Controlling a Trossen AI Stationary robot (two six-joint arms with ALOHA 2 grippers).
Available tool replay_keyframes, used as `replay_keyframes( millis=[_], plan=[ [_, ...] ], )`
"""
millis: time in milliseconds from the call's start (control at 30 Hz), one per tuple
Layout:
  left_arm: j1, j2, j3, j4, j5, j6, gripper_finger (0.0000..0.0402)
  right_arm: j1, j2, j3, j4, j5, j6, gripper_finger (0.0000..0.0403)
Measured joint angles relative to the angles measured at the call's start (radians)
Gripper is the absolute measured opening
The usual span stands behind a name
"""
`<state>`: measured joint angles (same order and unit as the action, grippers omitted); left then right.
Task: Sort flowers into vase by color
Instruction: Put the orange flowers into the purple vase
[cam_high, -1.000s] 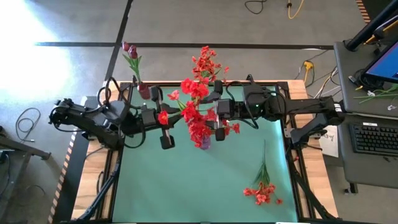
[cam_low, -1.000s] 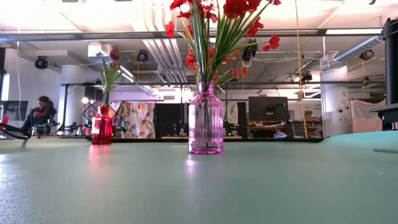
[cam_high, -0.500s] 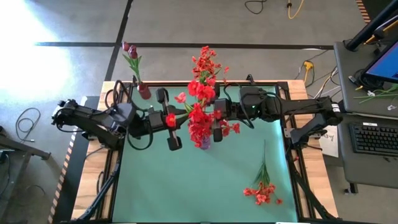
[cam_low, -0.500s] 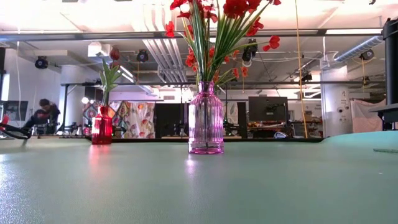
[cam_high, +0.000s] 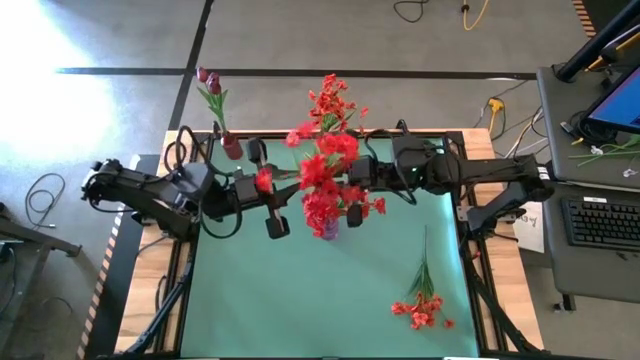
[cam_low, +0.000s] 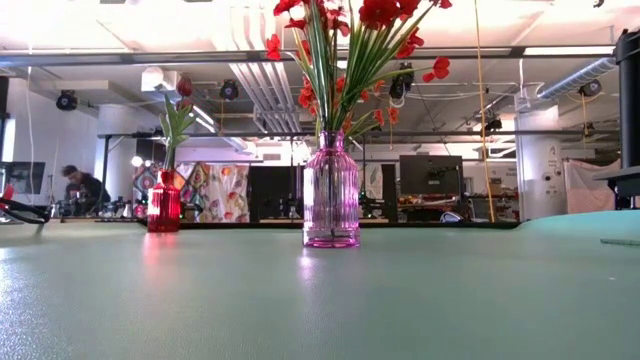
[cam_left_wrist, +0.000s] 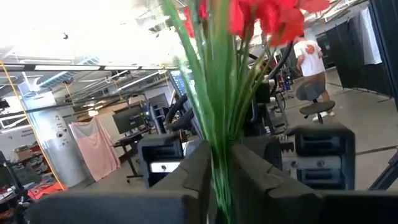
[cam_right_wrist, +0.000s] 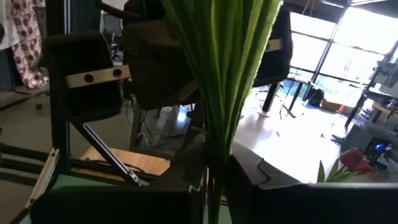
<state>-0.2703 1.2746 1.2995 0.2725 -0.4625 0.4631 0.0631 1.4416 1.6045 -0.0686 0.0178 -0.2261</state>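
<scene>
Two robot arms, one gripper each: left gripper (cam_high: 268, 196), right gripper (cam_high: 352, 196). Three vases: one ribbed pink vase (cam_low: 331, 197), one small red vase (cam_low: 164, 208) and one vase of orange-red flowers at the far edge. One bunch of red flower sprays (cam_high: 322, 178) stands in the pink vase; individual stems cannot be counted. One red spray (cam_high: 422, 306) lies on the green mat (cam_high: 300, 300). Two dark magenta tulip buds (cam_high: 208, 79) top the red vase. Two people are visible beyond the table.

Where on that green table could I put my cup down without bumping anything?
The near half of the green mat is bare, from its left edge across to the loose red flower spray lying near the right edge. The far side is crowded: the left gripper and right gripper flank the ribbed pink glass vase of red flowers, with a small red vase at the far-left corner.
</scene>
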Motion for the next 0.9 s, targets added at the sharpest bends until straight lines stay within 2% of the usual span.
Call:
replay_keyframes(
  millis=[233, 333, 500, 700, 900],
  plan=[
    [0.000, -0.079, 0.001, -0.114, -0.002, 0.004, 0.0097, -0.003, -0.093, 0.011, -0.020, 0.012, -0.010, 0.0032],
    [0.000, -0.124, 0.002, -0.219, -0.037, -0.005, 0.0110, -0.005, -0.162, 0.012, -0.078, 0.062, -0.012, 0.0032],
    [-0.002, -0.189, 0.002, -0.442, -0.120, -0.102, 0.0114, -0.005, -0.259, 0.012, -0.226, 0.166, -0.002, 0.0032],
    [-0.001, -0.221, 0.000, -0.715, -0.133, -0.278, 0.0114, -0.005, -0.348, -0.011, -0.299, 0.194, 0.048, 0.0032],
    [-0.001, -0.224, -0.051, -0.795, -0.131, -0.367, 0.0114, -0.005, -0.423, -0.152, -0.253, 0.225, 0.071, 0.0019]
  ],
)
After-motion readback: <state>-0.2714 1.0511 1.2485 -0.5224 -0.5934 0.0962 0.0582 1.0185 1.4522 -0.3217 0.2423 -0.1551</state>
